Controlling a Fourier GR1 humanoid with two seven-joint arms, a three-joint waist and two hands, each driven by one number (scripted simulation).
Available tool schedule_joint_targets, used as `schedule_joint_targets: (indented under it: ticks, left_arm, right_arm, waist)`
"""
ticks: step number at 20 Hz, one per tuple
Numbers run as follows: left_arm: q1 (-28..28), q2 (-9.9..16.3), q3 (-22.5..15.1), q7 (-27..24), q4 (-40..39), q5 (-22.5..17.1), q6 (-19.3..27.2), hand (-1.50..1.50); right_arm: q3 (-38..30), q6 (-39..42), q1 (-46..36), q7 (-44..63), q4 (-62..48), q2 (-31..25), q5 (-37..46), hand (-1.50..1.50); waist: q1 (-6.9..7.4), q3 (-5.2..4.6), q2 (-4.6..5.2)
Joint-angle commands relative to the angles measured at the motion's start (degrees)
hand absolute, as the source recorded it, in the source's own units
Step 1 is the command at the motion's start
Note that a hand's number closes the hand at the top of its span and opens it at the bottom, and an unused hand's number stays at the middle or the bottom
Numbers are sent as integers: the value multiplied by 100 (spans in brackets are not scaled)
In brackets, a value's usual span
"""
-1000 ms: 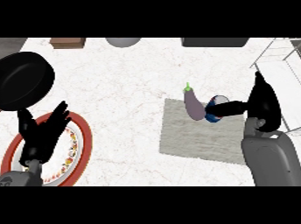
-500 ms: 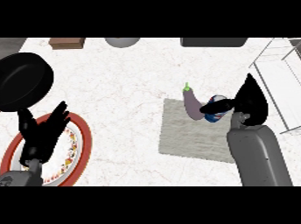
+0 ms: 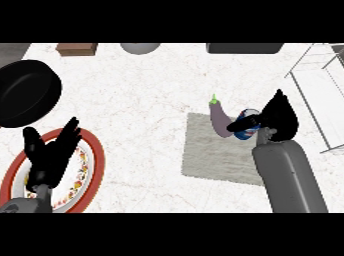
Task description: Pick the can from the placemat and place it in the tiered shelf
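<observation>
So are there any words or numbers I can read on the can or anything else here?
None can be read.
can: blue and white, with the right hand at it; any print is too blurred.
plate: its rim has a coloured pattern, no letters.

A purple eggplant [image 3: 220, 121] with a green stem lies just to the left of the right hand, its stem end pointing toward the far side of the counter. A black frying pan [image 3: 18, 92] sits up and to the left of the left hand, and a red-rimmed patterned plate [image 3: 88, 167] lies directly under that hand. Along the counter's far edge, well beyond both hands, stand a brown block [image 3: 77, 48], a grey bowl [image 3: 139, 48] and a dark tray [image 3: 244, 48].
</observation>
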State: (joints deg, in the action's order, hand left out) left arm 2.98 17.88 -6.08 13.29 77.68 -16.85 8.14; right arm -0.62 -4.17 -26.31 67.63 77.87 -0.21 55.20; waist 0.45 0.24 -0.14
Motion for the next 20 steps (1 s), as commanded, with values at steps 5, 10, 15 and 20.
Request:
schedule_joint_targets:
  ticks: [5, 10, 15, 20]
  left_arm:
    - [-90, -82, 31, 99, -33, 84, -7, 0]
    - [-132, 20, 206, -22, -270, 22, -348, 0]
    - [-88, -43, 243, 151, -29, 156, -280, 0]
    - [72, -122, 401, 387, 13, 29, -342, 0]
  right_arm:
    - [35, -79, -93, 1107, -243, 20, 319, -150]
    - [-6, -864, -95, 536, -971, 19, 351, -150]
    - [-308, -975, -188, 96, -1236, 20, 357, -150]
    - [-668, -1339, -80, -922, -1923, -115, -28, -150]
  waist:
    - [-28, -26, 10]
    - [-4, -25, 22]
    - [-6, -23, 20]
    - [-2, -21, 26]
